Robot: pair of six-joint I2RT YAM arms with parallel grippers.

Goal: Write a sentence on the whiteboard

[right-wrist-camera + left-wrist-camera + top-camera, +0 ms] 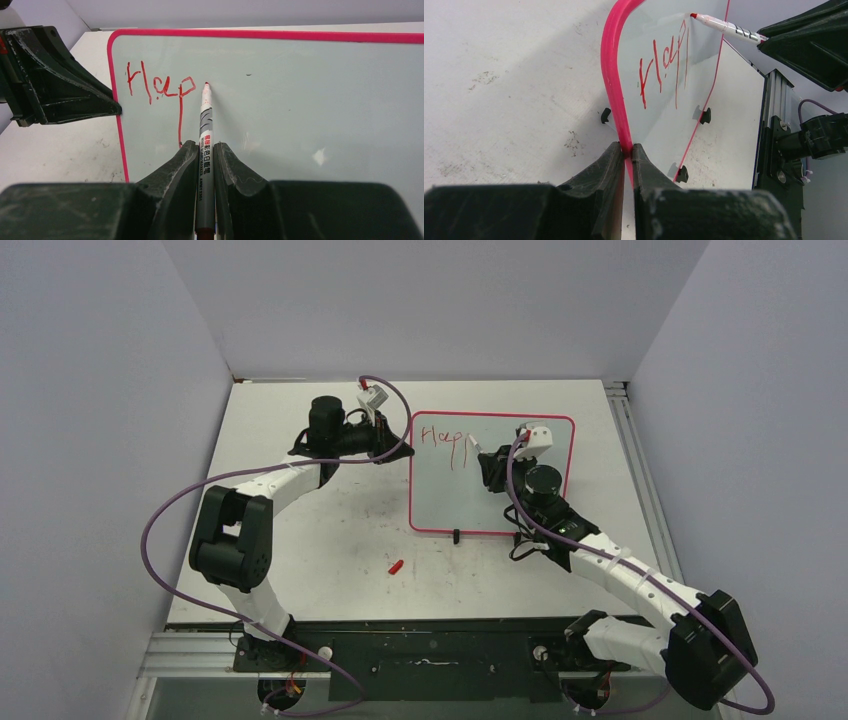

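**A:** What lies where?

**B:** On the table (320, 530) the whiteboard (310, 105) stands propped up, ahead of the right claw (205, 147) and spreading off to its right. The left claw (626, 150) is pinched shut on the board's pink left rim, I think to steady it.

**A:** And the right one?

**B:** It is closed tight round a marker (205, 125). The marker runs straight out between the fingers, its long axis in line with the claw and its red tip forward.

**A:** How far along is the sentence (160, 87)?

**B:** Only "Hap" and the stem of a second p are written, ahead and left of the right claw, with a long tail dropping from the first p back toward it. The tip sits just right of that p. I cannot tell whether it touches the board.

**A:** So the next move?

**B:** I judge it goes rightward from the claw, over bare board, to finish the second p. The right arm is at the writing spot and the left only holds.

**A:** Any boxes or trays?

**B:** None that I see. A small red cap (395, 566) lies loose, back from the left claw toward the arm bases.
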